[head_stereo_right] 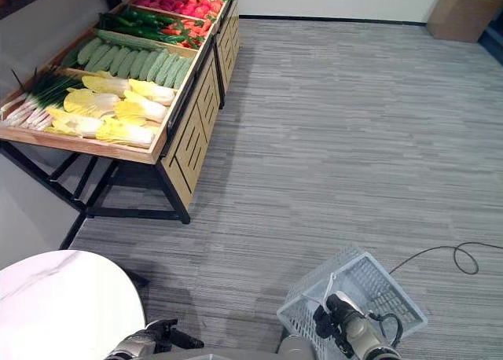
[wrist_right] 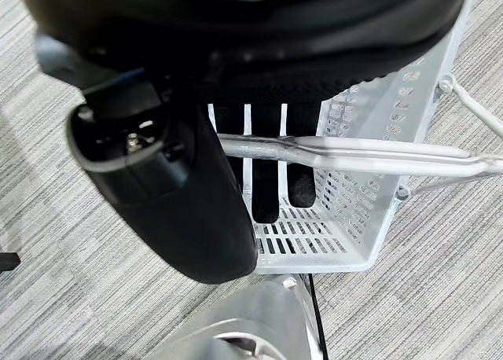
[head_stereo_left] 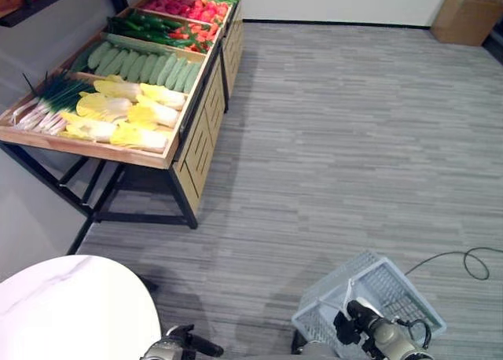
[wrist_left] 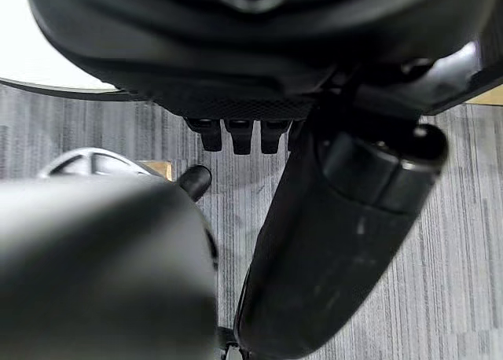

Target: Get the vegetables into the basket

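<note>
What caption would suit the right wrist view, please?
Right hand with fingers curled round the handle of an empty white basket above grey floor.

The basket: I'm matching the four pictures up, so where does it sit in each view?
Left eye view: basket at bottom right, over the carpet.
Right eye view: bottom right, slightly nearer centre.
Right wrist view: just beyond the right robot hand.
Left wrist view: carpet and white table past the left robot hand.
Shared landmark: the handle, gripped by the right robot hand.
</note>
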### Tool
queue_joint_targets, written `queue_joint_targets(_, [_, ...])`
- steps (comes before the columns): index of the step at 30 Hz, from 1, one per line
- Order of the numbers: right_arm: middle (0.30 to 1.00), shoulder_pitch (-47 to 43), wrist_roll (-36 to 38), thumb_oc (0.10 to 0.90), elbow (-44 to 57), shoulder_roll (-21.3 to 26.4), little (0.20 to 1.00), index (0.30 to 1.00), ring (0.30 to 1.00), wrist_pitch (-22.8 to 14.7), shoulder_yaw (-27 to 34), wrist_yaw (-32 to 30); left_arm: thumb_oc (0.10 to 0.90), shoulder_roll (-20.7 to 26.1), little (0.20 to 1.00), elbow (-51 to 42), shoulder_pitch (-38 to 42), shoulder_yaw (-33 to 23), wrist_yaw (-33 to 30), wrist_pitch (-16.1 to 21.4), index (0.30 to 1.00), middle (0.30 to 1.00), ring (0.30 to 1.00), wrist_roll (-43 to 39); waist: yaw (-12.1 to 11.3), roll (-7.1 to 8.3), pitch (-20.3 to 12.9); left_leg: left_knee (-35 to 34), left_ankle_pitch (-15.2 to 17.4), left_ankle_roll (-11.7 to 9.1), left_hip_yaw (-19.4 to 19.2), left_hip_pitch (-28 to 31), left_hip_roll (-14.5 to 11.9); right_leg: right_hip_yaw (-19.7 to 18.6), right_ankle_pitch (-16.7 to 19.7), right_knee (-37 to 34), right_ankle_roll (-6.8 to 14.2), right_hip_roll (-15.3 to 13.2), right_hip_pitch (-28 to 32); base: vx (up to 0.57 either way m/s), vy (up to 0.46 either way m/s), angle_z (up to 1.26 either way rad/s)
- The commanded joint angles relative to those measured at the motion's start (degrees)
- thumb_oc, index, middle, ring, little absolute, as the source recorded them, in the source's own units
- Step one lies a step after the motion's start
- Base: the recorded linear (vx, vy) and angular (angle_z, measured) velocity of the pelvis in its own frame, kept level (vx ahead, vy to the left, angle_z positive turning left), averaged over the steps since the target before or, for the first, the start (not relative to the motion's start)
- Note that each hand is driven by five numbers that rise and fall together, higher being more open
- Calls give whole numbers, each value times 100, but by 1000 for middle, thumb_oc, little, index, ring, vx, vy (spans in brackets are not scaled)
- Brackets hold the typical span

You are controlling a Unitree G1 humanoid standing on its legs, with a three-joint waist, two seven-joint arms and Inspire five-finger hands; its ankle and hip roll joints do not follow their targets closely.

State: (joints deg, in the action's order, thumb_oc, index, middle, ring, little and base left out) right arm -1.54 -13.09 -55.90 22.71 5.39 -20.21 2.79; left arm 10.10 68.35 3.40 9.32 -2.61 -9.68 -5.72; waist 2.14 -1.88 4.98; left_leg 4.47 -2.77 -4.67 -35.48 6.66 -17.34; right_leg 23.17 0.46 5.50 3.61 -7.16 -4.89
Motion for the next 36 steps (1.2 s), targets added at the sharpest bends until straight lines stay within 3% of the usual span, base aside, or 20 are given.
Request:
queue_joint_targets(1, [300, -306, 88, 400, -68, -7, 300, 300, 300, -176, -36, -52, 900, 96, 1000, 37, 406, -72, -37, 87, 1000, 1000, 1000, -168, -2, 331, 418, 293, -766, -729, 546, -573, -151, 93, 136, -604, 461, -139, 1005, -23, -77, -7])
queue_joint_targets(2, [300, -297, 78, 400, -31, 30, 300, 300, 300, -176, -38, -50, 900, 79, 1000, 22, 421, -65, -53, 115, 1000, 1000, 1000, -228, -68, 335, 474, 357, -862, -586, 940, -783, 43, 118, 199, -603, 406, -155, 963, 34, -59, -7])
queue_joint_targets(3, [300, -295, 53, 400, -24, 83, 300, 300, 300, -174, -41, -39, 900, 40, 1000, 27, 406, -81, -46, 153, 1000, 1000, 1000, -324, -158, 383, 487, 63, -607, -453, 1610, -1101, 425, -10, 231, -656, 467, -232, 999, 14, -4, -9])
queue_joint_targets(5, [300, -303, 27, 400, -1, 125, 300, 300, 300, -186, -20, -58, 900, 36, 1000, 27, 438, -62, -106, 174, 1000, 1000, 1000, -349, -174, 371, 490, -182, -705, -428, 1728, -1308, 503, -115, 290, -659, 526, -262, 982, 102, 44, -23])
queue_joint_targets(11, [300, -372, 0, 400, 28, 70, 300, 300, 300, -156, -60, -75, 900, 34, 1000, 27, 432, -41, -81, 180, 1000, 1000, 1000, -357, -153, 371, 476, -286, -536, -283, 1583, -1106, 666, -370, 282, -559, 570, -375, 903, 88, 99, -47])
queue_joint_targets(15, [300, -368, -51, 400, 46, -12, 300, 300, 300, -126, -70, -56, 900, 104, 1000, -27, 461, -46, -99, 206, 1000, 1000, 1000, -300, -209, 488, 506, -195, -269, -125, 1380, -1050, 874, -503, 305, -449, 700, -615, 869, 87, 161, -25])
queue_joint_targets(30, [300, -336, -48, 400, -226, -302, 300, 300, 300, -129, -128, 28, 900, 246, 1000, 62, 429, -109, -140, 197, 1000, 1000, 1000, -167, -245, 709, 447, -751, 9, 221, 1015, -554, 1421, -773, 860, -31, 1054, -1025, 456, 48, 103, -11])
queue_joint_targets(33, [300, -379, -56, 400, -197, -289, 300, 300, 300, -116, -149, 74, 900, 288, 1000, 11, 449, -71, -120, 192, 1000, 1000, 1000, -104, -249, 734, 517, -753, 98, 299, 957, -475, 1473, -866, 980, 274, 1086, -1083, 280, 35, 74, -21])
queue_joint_targets(36, [300, -434, -36, 400, -149, -248, 300, 300, 300, -125, -141, 55, 900, 315, 1000, -18, 485, -18, -115, 166, 1000, 1000, 1000, -82, -243, 672, 683, -703, 239, 422, 932, -354, 1463, -905, 1112, 1203, 1100, -1103, -77, 82, 105, -24])
